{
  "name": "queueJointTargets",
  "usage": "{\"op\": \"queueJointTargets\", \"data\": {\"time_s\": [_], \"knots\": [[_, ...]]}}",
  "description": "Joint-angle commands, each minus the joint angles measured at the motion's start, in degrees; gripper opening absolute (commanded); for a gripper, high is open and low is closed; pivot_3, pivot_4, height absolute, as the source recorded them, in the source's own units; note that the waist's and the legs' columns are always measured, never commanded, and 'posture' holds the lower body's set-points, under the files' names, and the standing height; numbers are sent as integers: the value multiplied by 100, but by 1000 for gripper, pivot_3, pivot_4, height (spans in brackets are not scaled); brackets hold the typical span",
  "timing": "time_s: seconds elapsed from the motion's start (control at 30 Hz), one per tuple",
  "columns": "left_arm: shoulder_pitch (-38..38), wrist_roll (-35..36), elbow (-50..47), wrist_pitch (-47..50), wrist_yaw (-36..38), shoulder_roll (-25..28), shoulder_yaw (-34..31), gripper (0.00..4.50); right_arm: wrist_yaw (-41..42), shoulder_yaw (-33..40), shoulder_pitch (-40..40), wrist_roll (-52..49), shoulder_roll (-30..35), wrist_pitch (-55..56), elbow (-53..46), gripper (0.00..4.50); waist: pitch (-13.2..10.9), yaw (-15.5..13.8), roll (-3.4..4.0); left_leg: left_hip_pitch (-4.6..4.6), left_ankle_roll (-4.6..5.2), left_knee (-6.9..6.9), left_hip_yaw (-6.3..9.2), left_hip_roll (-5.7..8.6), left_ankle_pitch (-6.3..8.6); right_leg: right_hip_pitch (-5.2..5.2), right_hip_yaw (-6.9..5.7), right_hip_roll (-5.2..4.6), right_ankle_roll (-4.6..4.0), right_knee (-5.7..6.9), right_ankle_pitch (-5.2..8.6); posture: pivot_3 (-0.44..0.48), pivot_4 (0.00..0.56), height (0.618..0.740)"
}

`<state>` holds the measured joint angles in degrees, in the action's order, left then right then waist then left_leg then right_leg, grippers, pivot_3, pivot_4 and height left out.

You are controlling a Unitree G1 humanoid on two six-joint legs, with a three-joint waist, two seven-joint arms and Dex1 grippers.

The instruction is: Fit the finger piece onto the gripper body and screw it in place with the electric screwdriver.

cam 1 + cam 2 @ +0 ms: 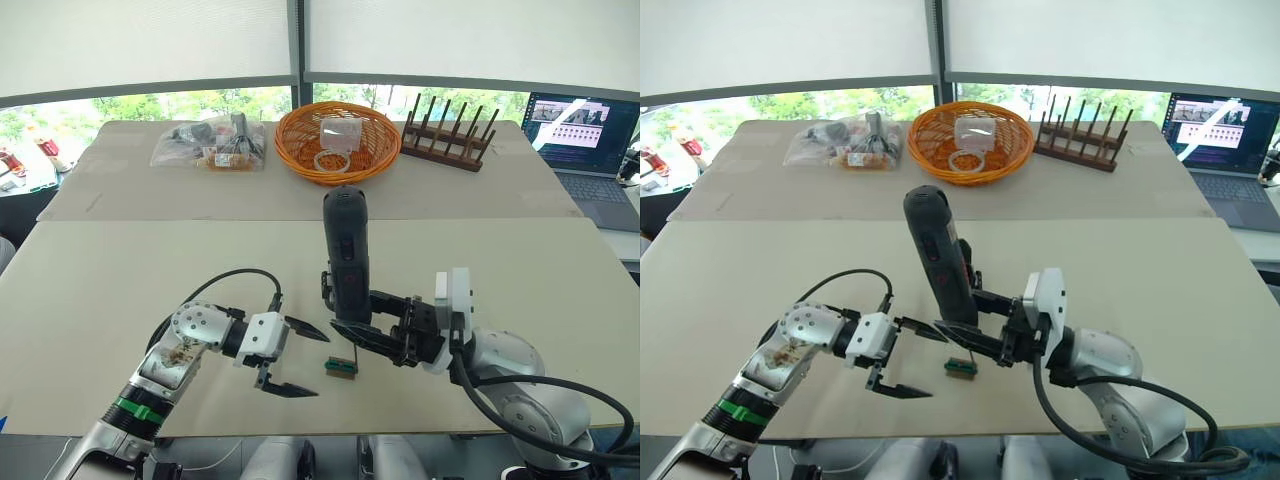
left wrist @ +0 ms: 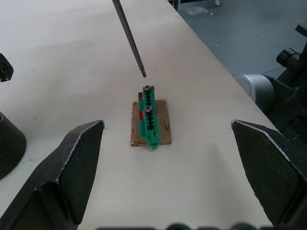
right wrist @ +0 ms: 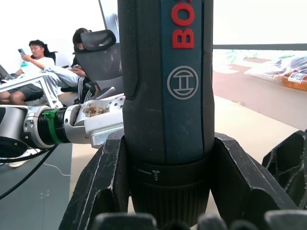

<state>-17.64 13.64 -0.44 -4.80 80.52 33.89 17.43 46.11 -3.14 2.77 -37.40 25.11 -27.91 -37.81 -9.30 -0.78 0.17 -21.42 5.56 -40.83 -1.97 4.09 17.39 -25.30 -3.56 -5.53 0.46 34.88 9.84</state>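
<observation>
Right gripper is clamped round the lower barrel of the electric screwdriver, which stands near upright over the front of the table. Left gripper hangs just beside it with its fingers spread wide and nothing between them.

In the left wrist view the screwdriver's bit comes down at a slant, its tip just above the far screw of a small green block lying on a brown card. A second screw sits mid-block.

Gripper body: we take it to be the green block under the bit. We cannot be sure. Finger piece: we cannot pick it out, so we judge the fitting not yet done.

Risks, as we judge them:
- Nothing holds the block, and torque could spin it or skid the card.
- The slanted bit may cam out of the screw head.
- The open left fingers flank the block closely, and a small drift could knock it.

Containers, far side of the table:
- Orange wicker basket holds a clear plastic cup and a pale ring.
- Clear plastic bag holds mixed small parts, too small to name.
- Wooden peg rack carries nothing on its pegs.

An open laptop sits to the right.
</observation>
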Motion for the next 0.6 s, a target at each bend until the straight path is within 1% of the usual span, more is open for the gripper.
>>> {"op": "queueJointTargets", "data": {"time_s": [0.03,0.6], "knots": [[-61,20,-37,-99,-5,-8,1,4500,55,30,4,-189,-26,230,-198,1909,0,1,0,0,0,0,0,0,0,0,0,-1,0,0,0,0,150,740],[-22,-54,138,-336,-52,-38,58,4500,100,0,66,-169,18,275,-217,1909,0,-3,0,0,2,0,1,0,1,0,1,-4,0,-1,0,0,150,740]]}}
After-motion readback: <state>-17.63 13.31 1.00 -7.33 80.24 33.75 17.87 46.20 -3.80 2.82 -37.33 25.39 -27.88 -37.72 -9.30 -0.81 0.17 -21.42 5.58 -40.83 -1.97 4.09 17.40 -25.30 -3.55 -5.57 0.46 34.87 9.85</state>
